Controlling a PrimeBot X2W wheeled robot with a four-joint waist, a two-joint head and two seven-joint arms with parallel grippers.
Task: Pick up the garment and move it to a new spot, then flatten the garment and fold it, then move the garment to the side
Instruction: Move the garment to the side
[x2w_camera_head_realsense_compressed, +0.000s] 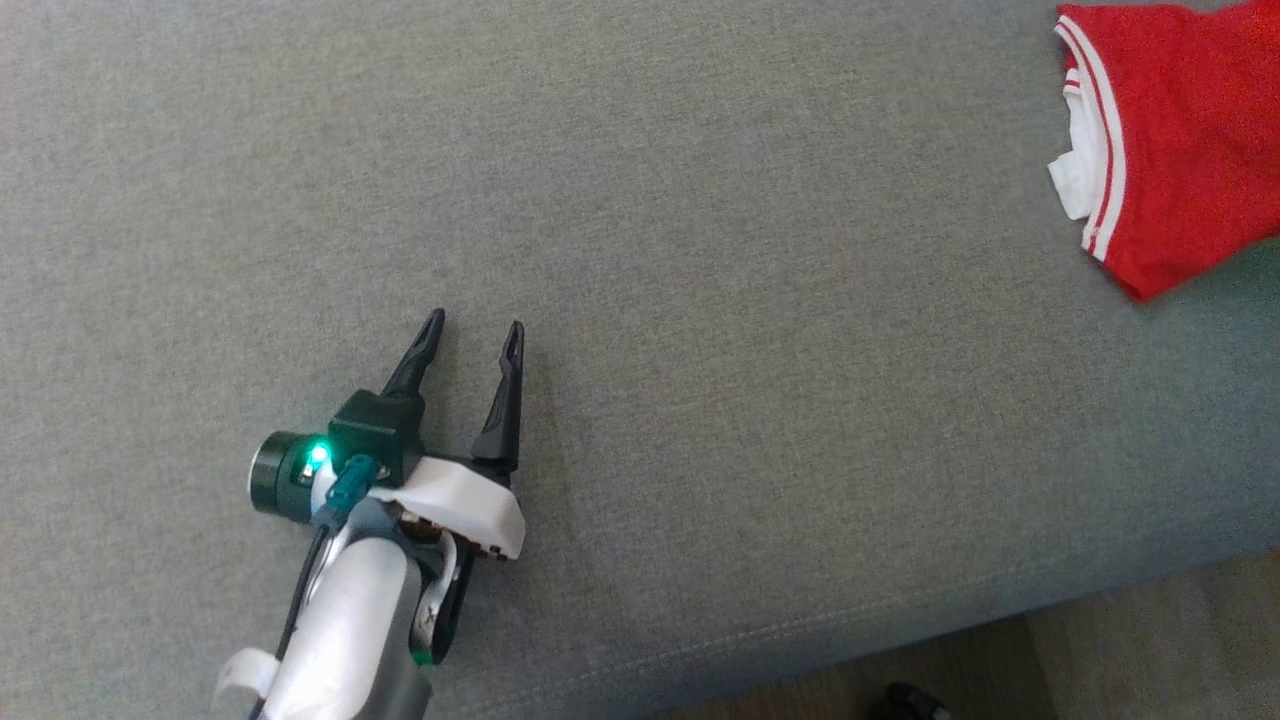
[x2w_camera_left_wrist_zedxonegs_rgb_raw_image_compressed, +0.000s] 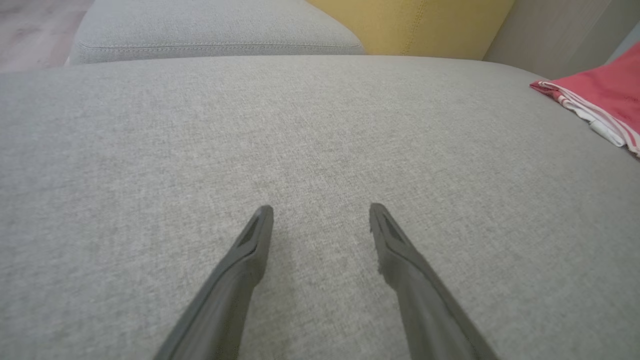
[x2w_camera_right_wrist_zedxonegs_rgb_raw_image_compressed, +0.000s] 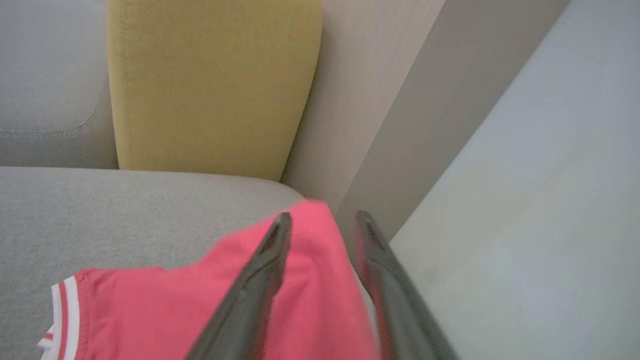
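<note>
The garment (x2w_camera_head_realsense_compressed: 1180, 140) is bright red with white stripe trim and white lining, and lies folded at the far right of the grey sofa seat (x2w_camera_head_realsense_compressed: 700, 250). In the left wrist view the garment (x2w_camera_left_wrist_zedxonegs_rgb_raw_image_compressed: 605, 90) sits at the right edge. My left gripper (x2w_camera_head_realsense_compressed: 476, 325) hovers open over bare seat fabric at the lower left, far from the garment; the left wrist view has the same gripper (x2w_camera_left_wrist_zedxonegs_rgb_raw_image_compressed: 321, 209) with nothing between its fingers. My right gripper (x2w_camera_right_wrist_zedxonegs_rgb_raw_image_compressed: 323, 216) has its fingers parted over the garment (x2w_camera_right_wrist_zedxonegs_rgb_raw_image_compressed: 150, 310), whose blurred red corner lies between them.
A yellow cushion (x2w_camera_right_wrist_zedxonegs_rgb_raw_image_compressed: 210, 85) stands behind the seat, beside a pale wall panel (x2w_camera_right_wrist_zedxonegs_rgb_raw_image_compressed: 380, 100). The seat's front edge runs along the lower right, with floor (x2w_camera_head_realsense_compressed: 1150, 640) below it. A second grey cushion (x2w_camera_left_wrist_zedxonegs_rgb_raw_image_compressed: 210, 25) lies beyond the seat.
</note>
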